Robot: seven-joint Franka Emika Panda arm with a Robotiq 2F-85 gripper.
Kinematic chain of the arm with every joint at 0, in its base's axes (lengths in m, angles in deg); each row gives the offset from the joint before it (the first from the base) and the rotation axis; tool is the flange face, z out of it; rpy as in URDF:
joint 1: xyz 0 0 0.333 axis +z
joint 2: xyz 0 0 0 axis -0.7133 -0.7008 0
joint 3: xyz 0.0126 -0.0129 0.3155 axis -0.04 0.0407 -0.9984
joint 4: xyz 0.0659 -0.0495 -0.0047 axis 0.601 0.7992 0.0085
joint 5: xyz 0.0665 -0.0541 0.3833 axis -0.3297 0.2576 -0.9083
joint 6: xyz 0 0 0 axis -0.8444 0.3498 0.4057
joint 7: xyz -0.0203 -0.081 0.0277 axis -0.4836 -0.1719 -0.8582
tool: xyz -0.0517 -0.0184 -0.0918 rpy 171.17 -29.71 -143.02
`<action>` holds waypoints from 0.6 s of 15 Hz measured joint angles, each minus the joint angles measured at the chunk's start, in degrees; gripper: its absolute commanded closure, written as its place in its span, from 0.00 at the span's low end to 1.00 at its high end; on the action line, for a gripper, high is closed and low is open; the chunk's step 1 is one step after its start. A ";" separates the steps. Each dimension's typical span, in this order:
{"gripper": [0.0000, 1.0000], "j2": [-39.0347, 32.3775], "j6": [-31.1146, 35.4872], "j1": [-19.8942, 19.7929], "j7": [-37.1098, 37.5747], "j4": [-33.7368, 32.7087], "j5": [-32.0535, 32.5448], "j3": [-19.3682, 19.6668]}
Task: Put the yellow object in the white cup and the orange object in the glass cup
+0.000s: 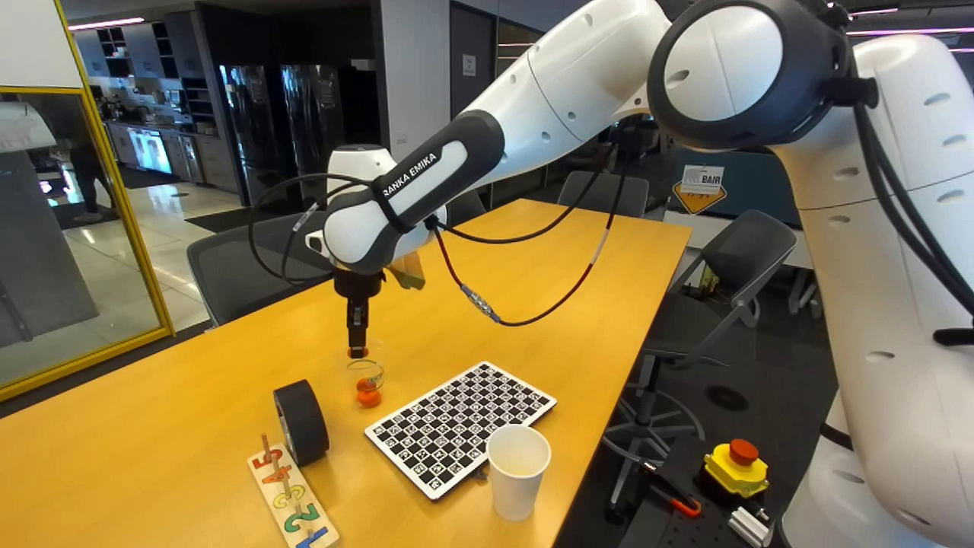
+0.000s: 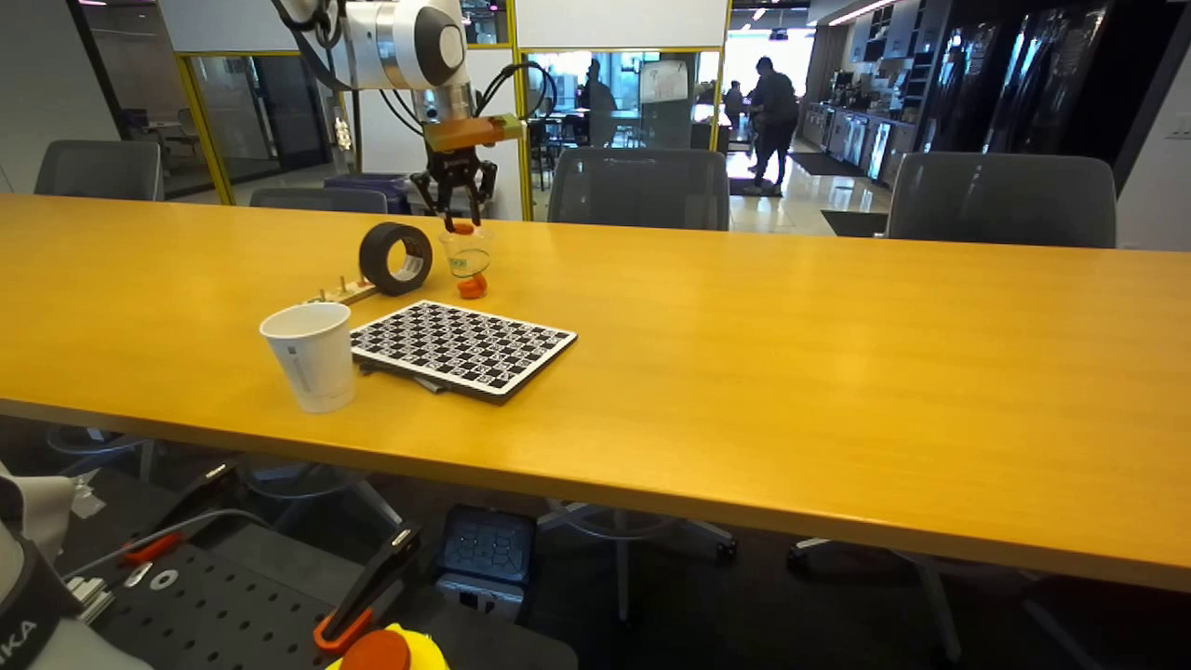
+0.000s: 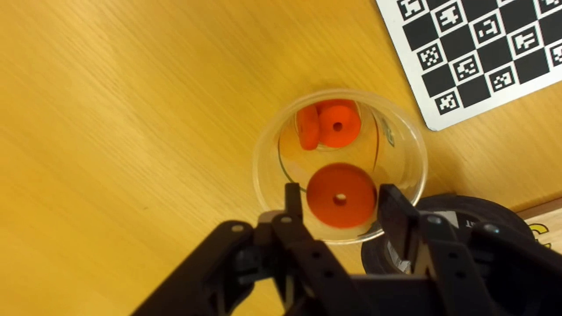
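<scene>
"Orange disc [image 3: 341, 215] was being let go by the gripper [image 3: 340, 194] right at the mouth of the glass cup [image 3: 401, 158] in the wrist view, some orange pieces [image 3: 308, 129] at the bottom."

"Yeah, and in an exterior view the white cup [image 1: 515, 495] stood just beside the checkered board [image 1: 456, 415]. Yellowish tint [image 1: 521, 465] inside it, couldn't tell what that was."

"Black tape roll [image 2: 375, 256] stood on edge near the glass in an exterior view."

In an exterior view, white glare from a far opening [image 2: 744, 56] leaves a person [image 2: 774, 107] in silhouette, while the table [image 2: 791, 372] looks evenly bright over a dim floor [image 2: 698, 633]. Ceiling strips [image 1: 909, 32] glow pinkish. In the wrist view the dark gripper [image 3: 342, 199] is blurred, and pale glints edge the glass cup [image 3: 397, 169].
</scene>
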 measured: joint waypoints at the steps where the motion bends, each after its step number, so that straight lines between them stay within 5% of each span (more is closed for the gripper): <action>1: 0.11 -0.32 -0.46 -0.12 0.00 -0.53 0.00 0.00; 3: 0.00 -0.57 -1.22 -0.28 0.01 -1.12 0.00 0.02; 9: 0.00 1.28 -5.45 -0.36 3.64 -0.85 -1.07 0.17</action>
